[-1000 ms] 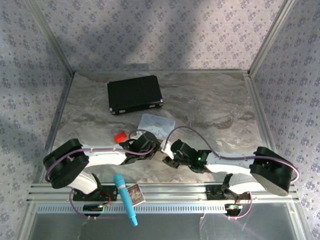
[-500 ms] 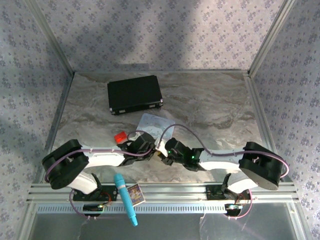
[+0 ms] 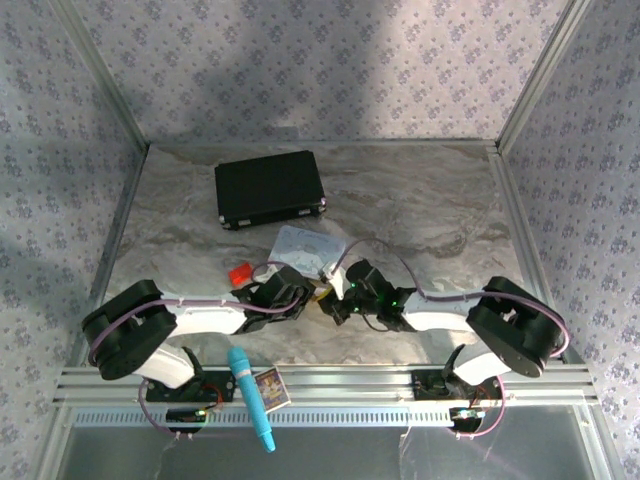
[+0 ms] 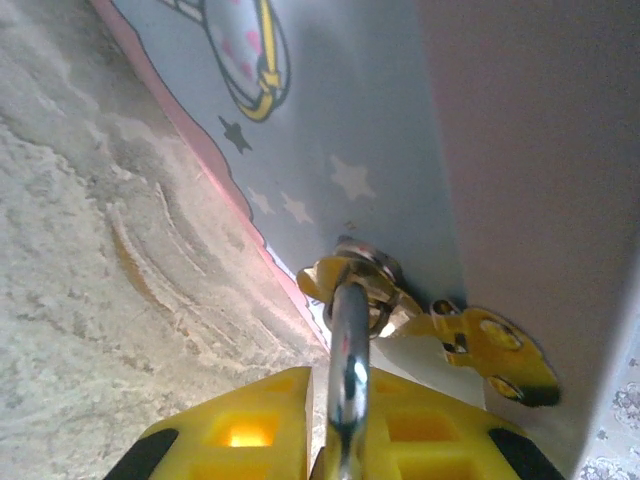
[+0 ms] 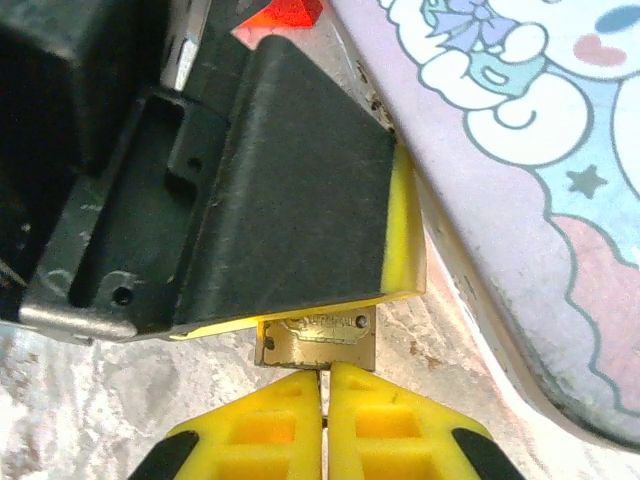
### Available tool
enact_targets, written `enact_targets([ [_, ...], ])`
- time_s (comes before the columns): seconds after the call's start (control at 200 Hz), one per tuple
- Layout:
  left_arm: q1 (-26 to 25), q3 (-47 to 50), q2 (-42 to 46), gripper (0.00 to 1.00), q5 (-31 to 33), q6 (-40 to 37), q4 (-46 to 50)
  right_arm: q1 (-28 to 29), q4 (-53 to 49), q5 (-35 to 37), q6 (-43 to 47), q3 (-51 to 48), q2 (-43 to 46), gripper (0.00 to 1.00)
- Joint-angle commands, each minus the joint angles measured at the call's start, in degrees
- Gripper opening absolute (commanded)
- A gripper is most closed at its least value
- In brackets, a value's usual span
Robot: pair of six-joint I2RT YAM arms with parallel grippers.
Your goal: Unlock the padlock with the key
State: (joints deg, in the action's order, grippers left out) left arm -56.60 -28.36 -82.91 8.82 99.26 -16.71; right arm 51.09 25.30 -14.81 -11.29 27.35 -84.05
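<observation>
Right wrist view hides most of the key (image 5: pixel 322 388): only a thin sliver shows between the fingers of the right pincer (image 5: pixel 322 430), pressed together on it, just under the brass padlock (image 5: pixel 318 340). On the other side, the left pincer (image 4: pixel 345 445) clamps the padlock body, and the shackle (image 4: pixel 347 350) passes through the hasp of the tin (image 4: pixel 380 120). Both arms lie low and meet over the marbled counter (image 3: pixel 430 210), with patterned walls around.

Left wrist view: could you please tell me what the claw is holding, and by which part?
The left claw grips the padlock at its shackle end; the silvery shackle stands up from between the yellow pads.
</observation>
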Motion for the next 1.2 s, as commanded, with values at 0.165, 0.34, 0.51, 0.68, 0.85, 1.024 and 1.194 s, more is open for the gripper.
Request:
enact_targets([
  [0.165,-1.1,0.2,2.8,0.0,-4.4,-0.7,-1.8,-3.8,0.7,1.2,-10.3,-0.8,-1.5,0.12],
  [0.34,-1.1,0.3,4.0,0.0,-3.6,-1.2,-1.2,-3.7,-2.2,6.5,-12.6,-0.9,0.5,0.14],
  [0.51,-1.1,0.5,3.8,0.0,-3.5,-1.1,-1.5,-4.3,-3.8,7.7,-15.6,-0.9,1.8,0.14],
  [0.68,-1.3,0.4,2.7,0.0,-3.9,-1.3,-3.4,-4.8,-10.1,8.5,-20.4,1.5,1.3,0.17],
  [0.85,-1.6,0.0,2.4,0.0,-3.6,-1.6,-3.3,-4.0,-14.2,7.4,-26.4,3.4,1.3,0.19],
  [1.024,-1.7,-0.4,2.2,0.0,-3.2,-1.5,-2.5,-4.1,-17.9,9.0,-30.5,4.1,1.3,0.24],
  [1.194,-1.8,-0.6,1.0,0.0,-3.5,-1.0,-2.6,-3.5,-18.6,8.6,-31.5,3.5,2.7,0.36],
])
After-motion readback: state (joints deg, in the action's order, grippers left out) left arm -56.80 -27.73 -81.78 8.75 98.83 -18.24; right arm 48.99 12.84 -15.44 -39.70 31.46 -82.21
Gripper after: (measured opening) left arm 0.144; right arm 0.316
